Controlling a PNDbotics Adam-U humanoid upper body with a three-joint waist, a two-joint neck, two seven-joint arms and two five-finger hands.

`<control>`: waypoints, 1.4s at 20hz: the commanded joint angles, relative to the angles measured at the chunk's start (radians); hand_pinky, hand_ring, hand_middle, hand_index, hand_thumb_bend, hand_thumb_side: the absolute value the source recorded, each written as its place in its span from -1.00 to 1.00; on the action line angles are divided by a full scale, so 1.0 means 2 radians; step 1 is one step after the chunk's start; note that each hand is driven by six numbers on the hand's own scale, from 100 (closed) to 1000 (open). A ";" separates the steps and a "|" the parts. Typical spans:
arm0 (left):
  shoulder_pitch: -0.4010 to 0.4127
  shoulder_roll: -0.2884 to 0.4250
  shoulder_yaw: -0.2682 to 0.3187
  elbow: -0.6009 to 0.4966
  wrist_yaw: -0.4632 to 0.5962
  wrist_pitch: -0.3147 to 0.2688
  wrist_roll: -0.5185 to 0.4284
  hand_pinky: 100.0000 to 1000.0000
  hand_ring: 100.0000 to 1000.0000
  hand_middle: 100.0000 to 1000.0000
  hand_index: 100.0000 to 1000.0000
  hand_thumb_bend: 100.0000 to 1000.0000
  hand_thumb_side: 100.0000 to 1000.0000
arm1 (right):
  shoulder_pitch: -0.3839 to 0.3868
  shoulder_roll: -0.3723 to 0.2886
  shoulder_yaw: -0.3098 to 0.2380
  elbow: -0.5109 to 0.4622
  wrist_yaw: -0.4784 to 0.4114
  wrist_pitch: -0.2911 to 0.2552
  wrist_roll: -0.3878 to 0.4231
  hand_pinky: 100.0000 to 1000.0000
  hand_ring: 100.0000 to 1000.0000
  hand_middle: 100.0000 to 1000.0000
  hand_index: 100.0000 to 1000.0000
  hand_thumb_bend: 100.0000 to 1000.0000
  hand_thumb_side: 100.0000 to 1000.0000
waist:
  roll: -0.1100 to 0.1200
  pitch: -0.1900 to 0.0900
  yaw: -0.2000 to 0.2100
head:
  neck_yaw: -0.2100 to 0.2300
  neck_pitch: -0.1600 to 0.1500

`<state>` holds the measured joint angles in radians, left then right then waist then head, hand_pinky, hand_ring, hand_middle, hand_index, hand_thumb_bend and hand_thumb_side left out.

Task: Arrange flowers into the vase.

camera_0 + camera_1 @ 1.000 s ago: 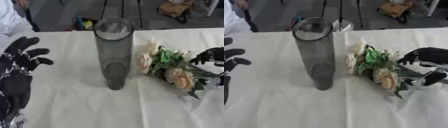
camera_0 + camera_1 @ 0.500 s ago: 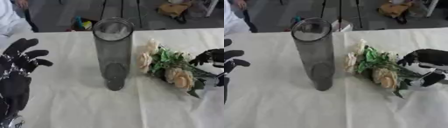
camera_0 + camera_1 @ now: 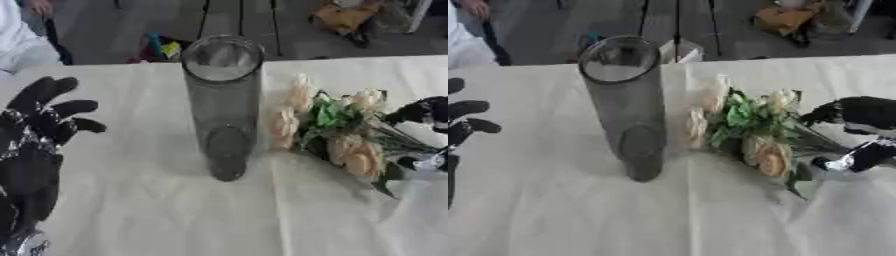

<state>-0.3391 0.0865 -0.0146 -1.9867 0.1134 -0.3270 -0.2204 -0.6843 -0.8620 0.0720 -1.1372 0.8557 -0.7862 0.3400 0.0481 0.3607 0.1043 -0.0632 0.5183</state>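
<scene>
We take the tall smoked-glass vase (image 3: 223, 105) as our landmark: it stands upright mid-table on the white cloth (image 3: 175, 215), with nothing in it. Just right of the vase lies the bunch of flowers (image 3: 750, 127), cream and peach blooms with green leaves, heads nearest the vase and stems running away to the right and toward us. None of it is in the vase yet.

Our right hand (image 3: 859, 132) sits at the stem end, right of the vase, fingers above and thumb below the stems, curled in around them. We judge it closed on the stems, though the contact itself is hard to make out. Our left hand (image 3: 35, 145) rests idle well left of the vase, fingers spread and straight, holding nothing.

Step in hand, as we read it: the grasp on the bunch, before the lift. Next move calls for raising the stems clear of the cloth, turning the bunch stem-down, and bringing it over the vase mouth; the mouth is wide but the vase tall, so a knock could tip it.

Against the earlier frames we see almost no change: vase, flowers and both hands are in much the same spots, and the right hand is at the stems as before.
</scene>
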 commanded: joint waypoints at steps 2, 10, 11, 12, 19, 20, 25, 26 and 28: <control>-0.003 0.002 -0.004 -0.007 -0.002 -0.001 -0.002 0.17 0.45 0.60 0.80 -0.87 1.00 | -0.003 -0.027 -0.010 -0.008 0.007 -0.001 0.004 0.57 0.59 0.53 0.97 -0.46 0.31 | 0.005 -0.002 -0.002 | -0.002 -0.002; -0.002 -0.001 -0.005 -0.007 -0.003 -0.001 -0.005 0.17 0.45 0.60 0.80 -0.87 1.00 | -0.005 -0.022 -0.010 -0.002 0.011 0.005 -0.003 0.55 0.55 0.50 0.94 -0.48 0.34 | 0.007 0.002 0.000 | -0.007 -0.005; -0.002 -0.001 -0.005 -0.007 -0.003 -0.001 -0.005 0.17 0.45 0.60 0.80 -0.89 1.00 | -0.005 -0.021 -0.009 -0.001 0.014 0.006 -0.004 0.55 0.56 0.50 0.94 -0.48 0.34 | 0.007 0.002 0.000 | -0.007 -0.005; -0.002 -0.001 -0.005 -0.007 -0.003 -0.001 -0.006 0.17 0.45 0.60 0.80 -0.87 1.00 | -0.006 -0.021 -0.009 -0.001 0.017 0.006 -0.005 0.55 0.56 0.50 0.94 -0.48 0.34 | 0.007 0.003 0.001 | -0.008 -0.005; -0.003 -0.003 -0.008 -0.007 -0.003 -0.001 -0.009 0.16 0.45 0.60 0.80 -0.88 1.00 | -0.015 -0.015 -0.008 0.012 0.045 0.017 -0.021 0.54 0.57 0.51 0.93 -0.47 0.35 | 0.006 0.007 0.006 | -0.017 -0.013; -0.003 -0.003 -0.008 -0.007 -0.003 -0.001 -0.009 0.16 0.45 0.60 0.80 -0.88 1.00 | -0.016 -0.014 -0.007 0.014 0.049 0.018 -0.023 0.53 0.57 0.51 0.93 -0.47 0.35 | 0.006 0.008 0.007 | -0.018 -0.014; -0.004 -0.004 -0.008 -0.007 -0.004 -0.001 -0.010 0.16 0.45 0.60 0.80 -0.88 1.00 | -0.017 -0.011 -0.007 0.020 0.060 0.017 -0.038 0.51 0.50 0.46 0.89 -0.52 0.34 | 0.007 0.012 0.008 | -0.020 -0.016; -0.004 -0.004 -0.008 -0.007 -0.005 -0.001 -0.010 0.16 0.45 0.60 0.80 -0.88 1.00 | -0.017 -0.011 -0.008 0.021 0.061 0.018 -0.043 0.51 0.49 0.45 0.88 -0.54 0.33 | 0.007 0.012 0.007 | -0.020 -0.017; -0.004 -0.005 -0.008 -0.007 -0.005 -0.001 -0.011 0.16 0.45 0.60 0.80 -0.88 1.00 | -0.017 -0.010 -0.007 0.022 0.064 0.020 -0.050 0.50 0.47 0.42 0.86 -0.55 0.32 | 0.007 0.013 0.007 | -0.021 -0.017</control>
<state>-0.3388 0.0770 -0.0217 -1.9867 0.1052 -0.3277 -0.2384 -0.7049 -0.8639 0.0624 -1.0955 0.9674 -0.7500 0.2509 0.0513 0.3874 0.1184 -0.1012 0.4980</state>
